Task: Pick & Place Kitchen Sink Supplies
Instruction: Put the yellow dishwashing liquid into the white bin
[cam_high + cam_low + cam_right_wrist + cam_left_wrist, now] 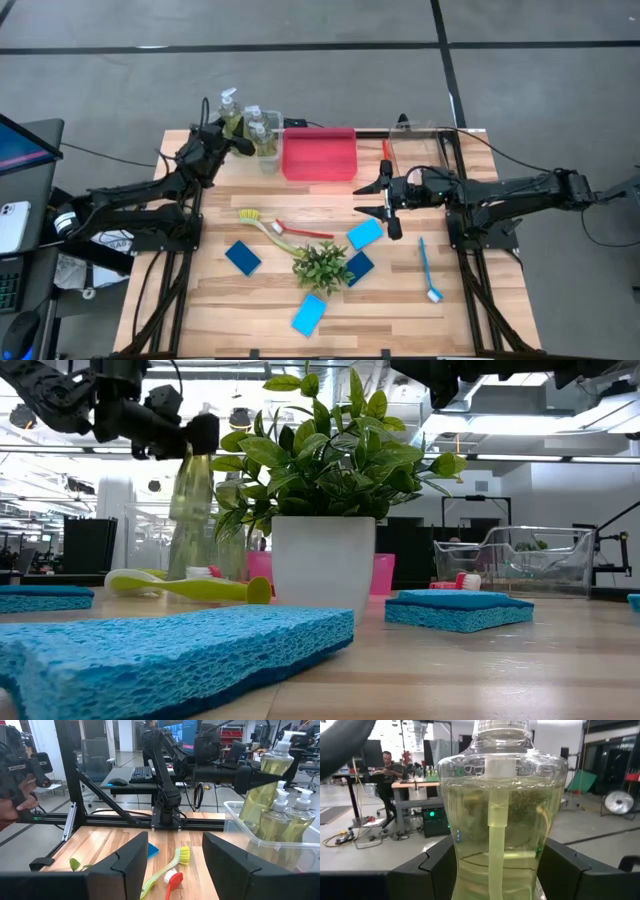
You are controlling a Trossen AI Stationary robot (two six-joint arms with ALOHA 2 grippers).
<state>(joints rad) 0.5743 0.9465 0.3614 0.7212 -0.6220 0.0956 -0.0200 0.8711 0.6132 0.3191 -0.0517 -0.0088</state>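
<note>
Clear bottle of yellow-green liquid, upright, above the bottles binned.

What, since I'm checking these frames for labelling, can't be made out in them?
- Bottles in the clear bin: count unclear. In the high view the left gripper and its held bottle overlap them, and the right wrist view's edge cuts the bin.
- Table below: in the left wrist view the held bottle fills it.
- Second clear bin contents: low view, too small, behind its wall.
- Right gripper is open, empty.
</note>
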